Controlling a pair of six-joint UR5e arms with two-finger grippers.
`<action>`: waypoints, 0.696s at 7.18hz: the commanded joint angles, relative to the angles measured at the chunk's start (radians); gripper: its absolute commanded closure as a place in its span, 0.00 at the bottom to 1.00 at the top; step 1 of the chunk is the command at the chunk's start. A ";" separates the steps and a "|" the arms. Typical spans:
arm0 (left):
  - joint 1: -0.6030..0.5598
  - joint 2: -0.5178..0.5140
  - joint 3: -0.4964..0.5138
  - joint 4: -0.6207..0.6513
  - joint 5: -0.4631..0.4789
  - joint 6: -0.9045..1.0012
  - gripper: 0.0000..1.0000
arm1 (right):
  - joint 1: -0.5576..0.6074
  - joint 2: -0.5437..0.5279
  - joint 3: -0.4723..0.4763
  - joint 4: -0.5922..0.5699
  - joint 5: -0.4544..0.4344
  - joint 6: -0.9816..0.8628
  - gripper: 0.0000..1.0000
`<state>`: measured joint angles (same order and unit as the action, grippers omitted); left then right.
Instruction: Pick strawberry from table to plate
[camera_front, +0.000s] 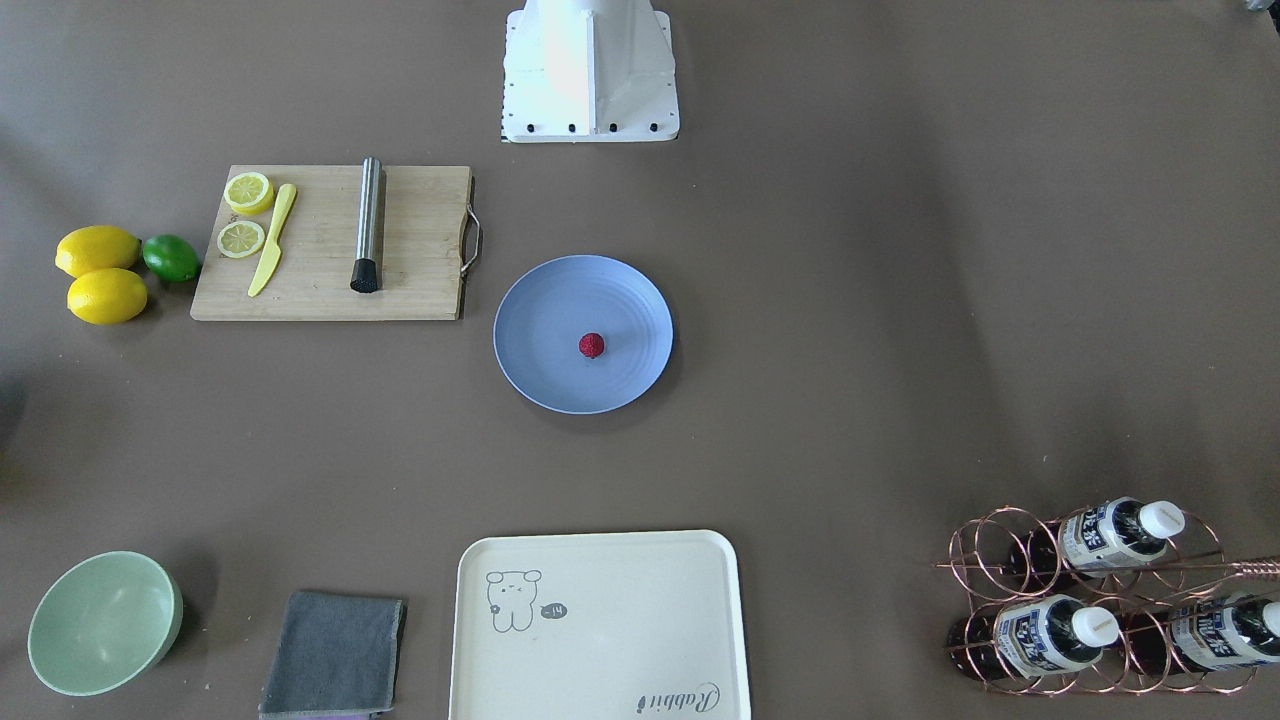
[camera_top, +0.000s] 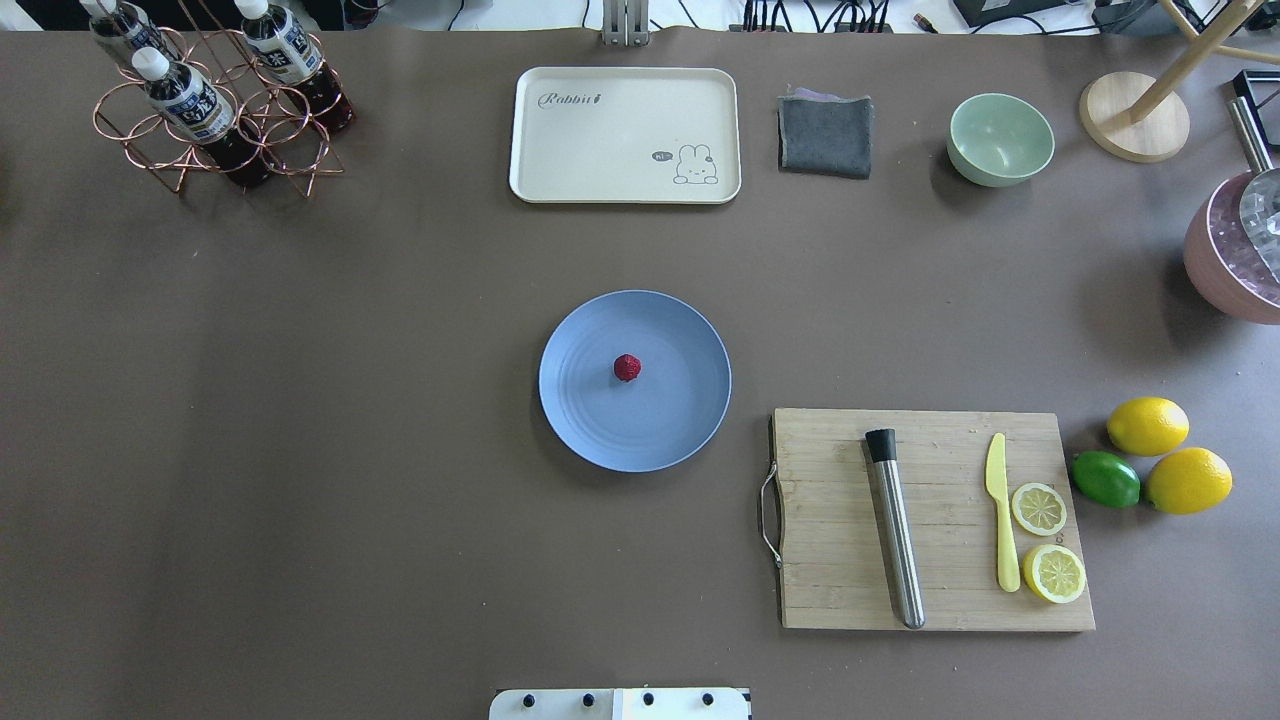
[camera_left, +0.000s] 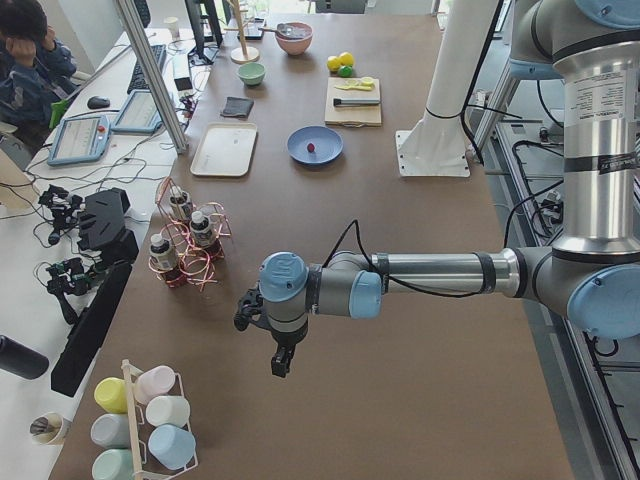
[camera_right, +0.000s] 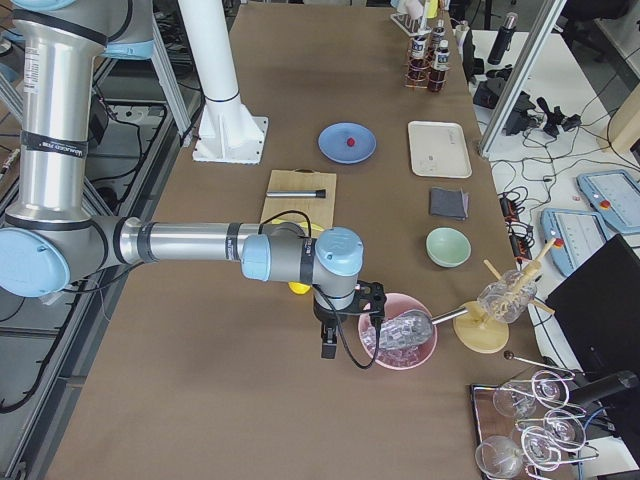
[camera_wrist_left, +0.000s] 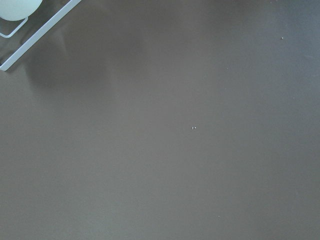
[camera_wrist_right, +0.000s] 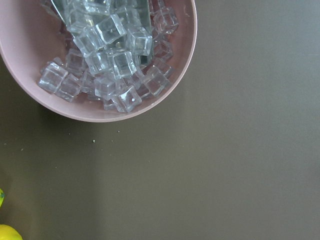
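Note:
The small dark red strawberry (camera_front: 591, 345) (camera_top: 627, 367) lies near the middle of the round light blue plate (camera_front: 535, 300) (camera_top: 680, 420), which rests on the brown-grey table (camera_top: 350, 400). Both grippers show only in the side views. My left gripper (camera_left: 283, 365) hangs over bare table far from the plate, beyond the bottle rack. At the opposite end of the table, my right gripper (camera_right: 328, 345) hangs beside a pink bowl of ice cubes (camera_right: 398, 343) (camera_wrist_right: 100, 60). I cannot tell whether either one is open or shut. Neither wrist view shows its fingers.
A wooden cutting board (camera_top: 935, 520) carries a steel muddler, a yellow knife and lemon slices. Lemons and a lime (camera_top: 1105, 478) lie beside it. A cream tray (camera_top: 625, 135), grey cloth (camera_top: 825, 135), mint bowl (camera_top: 1000, 138) and copper bottle rack (camera_top: 215, 110) line the far edge.

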<state>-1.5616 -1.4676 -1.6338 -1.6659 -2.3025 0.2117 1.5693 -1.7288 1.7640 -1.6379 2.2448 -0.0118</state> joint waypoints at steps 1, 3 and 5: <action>0.000 0.000 0.000 0.002 0.000 0.000 0.01 | 0.000 0.000 0.000 0.000 0.002 -0.001 0.00; 0.000 -0.002 -0.003 0.000 0.000 0.000 0.01 | 0.000 0.000 0.000 0.000 0.002 -0.001 0.00; 0.000 -0.007 -0.003 -0.002 0.000 0.002 0.01 | 0.000 0.000 0.000 0.001 0.002 -0.001 0.00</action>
<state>-1.5616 -1.4711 -1.6366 -1.6662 -2.3025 0.2119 1.5693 -1.7288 1.7641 -1.6373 2.2473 -0.0123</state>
